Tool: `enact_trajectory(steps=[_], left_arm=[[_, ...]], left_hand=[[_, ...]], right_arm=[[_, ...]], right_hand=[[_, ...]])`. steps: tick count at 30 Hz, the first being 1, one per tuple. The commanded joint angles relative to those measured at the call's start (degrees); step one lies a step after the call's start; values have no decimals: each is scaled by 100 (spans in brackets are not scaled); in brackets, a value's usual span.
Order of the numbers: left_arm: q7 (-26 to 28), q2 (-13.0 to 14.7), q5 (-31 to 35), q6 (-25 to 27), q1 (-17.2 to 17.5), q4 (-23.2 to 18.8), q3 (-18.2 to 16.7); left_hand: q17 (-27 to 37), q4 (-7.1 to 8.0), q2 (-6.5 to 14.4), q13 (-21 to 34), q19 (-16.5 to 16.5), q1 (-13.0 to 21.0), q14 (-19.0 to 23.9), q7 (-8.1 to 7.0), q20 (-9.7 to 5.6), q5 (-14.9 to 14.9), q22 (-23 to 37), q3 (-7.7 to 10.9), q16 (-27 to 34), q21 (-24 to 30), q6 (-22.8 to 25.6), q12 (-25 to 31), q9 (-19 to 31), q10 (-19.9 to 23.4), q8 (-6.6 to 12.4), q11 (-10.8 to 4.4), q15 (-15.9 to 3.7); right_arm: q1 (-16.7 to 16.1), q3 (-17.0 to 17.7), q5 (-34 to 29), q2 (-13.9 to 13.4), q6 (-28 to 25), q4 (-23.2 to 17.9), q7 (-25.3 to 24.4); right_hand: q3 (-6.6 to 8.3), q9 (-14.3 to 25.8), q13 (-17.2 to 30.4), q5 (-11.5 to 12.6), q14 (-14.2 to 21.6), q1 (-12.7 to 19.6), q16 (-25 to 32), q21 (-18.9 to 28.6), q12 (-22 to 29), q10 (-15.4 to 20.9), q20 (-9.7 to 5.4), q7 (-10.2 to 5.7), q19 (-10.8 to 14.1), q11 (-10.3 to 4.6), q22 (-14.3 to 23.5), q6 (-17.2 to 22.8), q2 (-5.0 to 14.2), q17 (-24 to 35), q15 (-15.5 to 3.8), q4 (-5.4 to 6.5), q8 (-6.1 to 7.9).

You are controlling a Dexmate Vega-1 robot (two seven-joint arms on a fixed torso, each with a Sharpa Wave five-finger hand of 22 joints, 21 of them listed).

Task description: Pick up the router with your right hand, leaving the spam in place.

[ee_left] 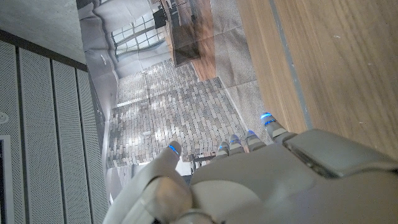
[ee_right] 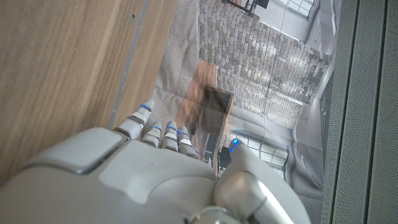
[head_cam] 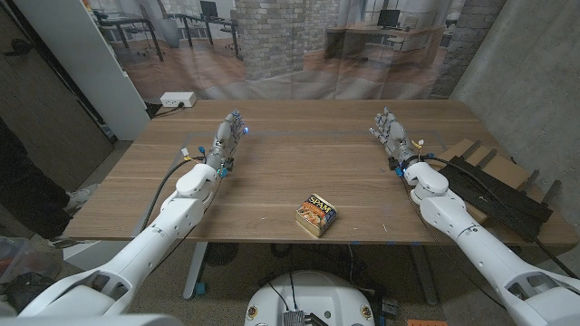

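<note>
- We see the left hand (head_cam: 228, 132) over the far left part of the wooden surface (head_cam: 299, 163), its fingers (head_cam: 237, 119) straight, slightly apart and holding nothing; the left wrist view shows the same fingers (ee_left: 249, 142) reaching toward the surface's far edge.
- We find the spam (head_cam: 316, 214) can lying on the surface near its front edge, between the two arms, well apart from both sets of fingers and nearer the robot than either.
- We see the right hand (head_cam: 390, 129) over the far right part, its fingers (head_cam: 384, 116) extended, a little apart, gripping nothing; the right wrist view agrees (ee_right: 163, 132).
- On the surface's right part lies a black rack (head_cam: 503, 192).
</note>
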Motion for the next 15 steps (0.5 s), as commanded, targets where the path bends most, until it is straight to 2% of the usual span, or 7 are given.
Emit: enact_trajectory(steps=[1, 7, 15], left_arm=[[-447, -602, 605, 260, 79, 139, -744], [-680, -882, 906, 365, 73, 207, -1080], [-942, -1190, 1238, 418, -17, 368, -1407]], left_hand=[[28, 6, 310, 18, -308, 2, -621, -6, 5, 32, 23, 36, 37, 18, -75, 25, 23, -45, 25, -2, -8], [28, 5, 311, 18, -307, 1, -623, -7, 10, 35, 23, 35, 36, 10, -78, 22, 23, -50, 25, 13, -5], [28, 4, 308, 18, -302, 0, -619, -9, 11, 38, 24, 31, 38, 1, -78, 25, 23, -41, 25, 6, -6]], right_arm=[[-177, 1386, -1501, 1173, -543, -106, 871], [-189, 1900, -2125, 1653, -606, -215, 1207], [-217, 2311, -2797, 1970, -643, -474, 1497]], right_hand=[[24, 15, 27, 32, -47, 54, 37, 23, 22, -22, 15, 58, 52, 39, 11, -5, -8, 21, 4, -6, 33], [7, 13, 27, 35, -49, 79, 35, 22, 23, -25, 28, 79, 53, 61, 10, -9, -62, 16, 18, -48, 33], [0, 12, 26, 42, -51, 145, 33, 19, 32, -2, 44, 99, 52, 91, 6, 23, -123, 11, 33, -126, 49]])
